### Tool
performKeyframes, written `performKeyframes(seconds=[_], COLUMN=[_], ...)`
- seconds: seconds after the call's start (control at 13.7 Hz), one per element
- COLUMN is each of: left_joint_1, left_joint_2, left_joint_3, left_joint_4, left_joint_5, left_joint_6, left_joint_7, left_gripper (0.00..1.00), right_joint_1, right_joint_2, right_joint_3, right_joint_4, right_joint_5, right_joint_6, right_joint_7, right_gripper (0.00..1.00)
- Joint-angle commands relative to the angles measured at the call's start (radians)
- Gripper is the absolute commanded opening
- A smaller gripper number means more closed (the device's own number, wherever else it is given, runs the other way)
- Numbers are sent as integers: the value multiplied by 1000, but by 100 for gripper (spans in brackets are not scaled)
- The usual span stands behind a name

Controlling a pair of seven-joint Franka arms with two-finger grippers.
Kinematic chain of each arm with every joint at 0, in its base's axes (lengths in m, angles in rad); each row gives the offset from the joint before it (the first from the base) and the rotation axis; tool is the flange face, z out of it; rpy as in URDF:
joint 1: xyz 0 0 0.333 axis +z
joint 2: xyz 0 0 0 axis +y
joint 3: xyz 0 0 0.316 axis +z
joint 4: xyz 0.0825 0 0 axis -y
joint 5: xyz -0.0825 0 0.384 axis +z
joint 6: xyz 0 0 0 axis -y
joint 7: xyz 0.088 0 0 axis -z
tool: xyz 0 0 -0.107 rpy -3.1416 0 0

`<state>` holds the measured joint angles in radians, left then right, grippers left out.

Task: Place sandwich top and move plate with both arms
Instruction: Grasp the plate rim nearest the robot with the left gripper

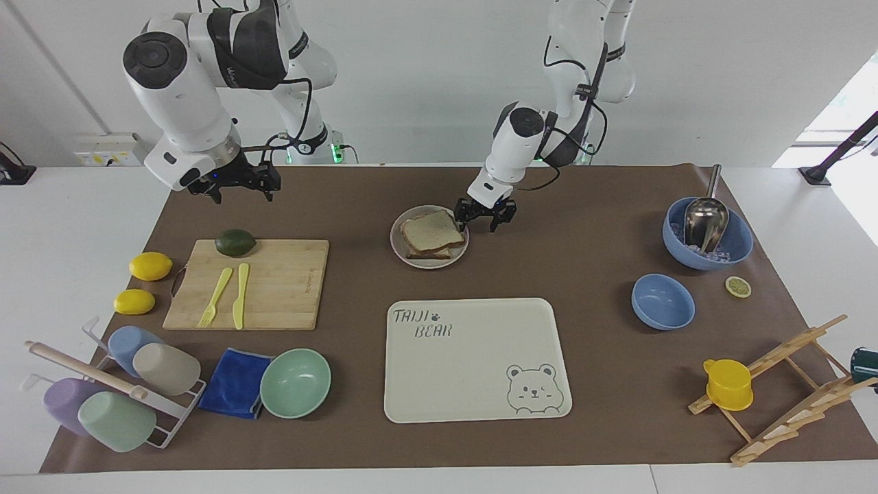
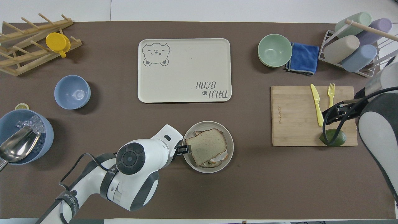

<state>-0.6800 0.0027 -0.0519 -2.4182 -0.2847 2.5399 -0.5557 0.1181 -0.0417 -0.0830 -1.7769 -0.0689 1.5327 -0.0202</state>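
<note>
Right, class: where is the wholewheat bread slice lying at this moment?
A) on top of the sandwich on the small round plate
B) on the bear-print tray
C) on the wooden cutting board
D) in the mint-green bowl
A: the bread slice lies on the sandwich stack on the plate, not on the tray.

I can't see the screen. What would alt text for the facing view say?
A sandwich, its top slice already on, sits on a small round plate mid-table, with the left arm's tool low at the plate's rim. The right arm's tool hangs open above the mat near a cutting board. A bear-print tray lies farther from the robots than the plate.
</note>
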Motion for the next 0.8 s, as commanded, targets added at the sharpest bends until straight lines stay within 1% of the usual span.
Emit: performKeyframes(seconds=[0.0, 0.22, 0.36, 0.51, 0.66, 0.73], left_joint_1=[-27, -49, -67, -69, -62, -58], left_joint_2=[-4, 12, 32, 45, 45, 45], left_joint_3=[14, 14, 14, 14, 14, 14], left_joint_4=[-19, -19, -19, -19, -19, -18], left_joint_5=[-36, -62, -68, -67, -67, -67], left_joint_6=[31, 49, 94, 108, 103, 100], left_joint_7=[-26, -35, -70, -81, -78, -76], left_gripper=[72, 70, 69, 65, 64, 64], right_joint_1=[-67, -75, -74, -75, -101, -103], right_joint_2=[-18, -20, -20, -20, 3, 2], right_joint_3=[51, 57, 54, 49, 40, 22], right_joint_4=[-36, -42, -41, -33, 6, 26], right_joint_5=[3, 3, 3, 3, 14, 46], right_joint_6=[40, 34, 32, 40, 37, 34], right_joint_7=[5, 3, 5, 2, -7, -9], right_gripper=[100, 100, 100, 100, 100, 100])
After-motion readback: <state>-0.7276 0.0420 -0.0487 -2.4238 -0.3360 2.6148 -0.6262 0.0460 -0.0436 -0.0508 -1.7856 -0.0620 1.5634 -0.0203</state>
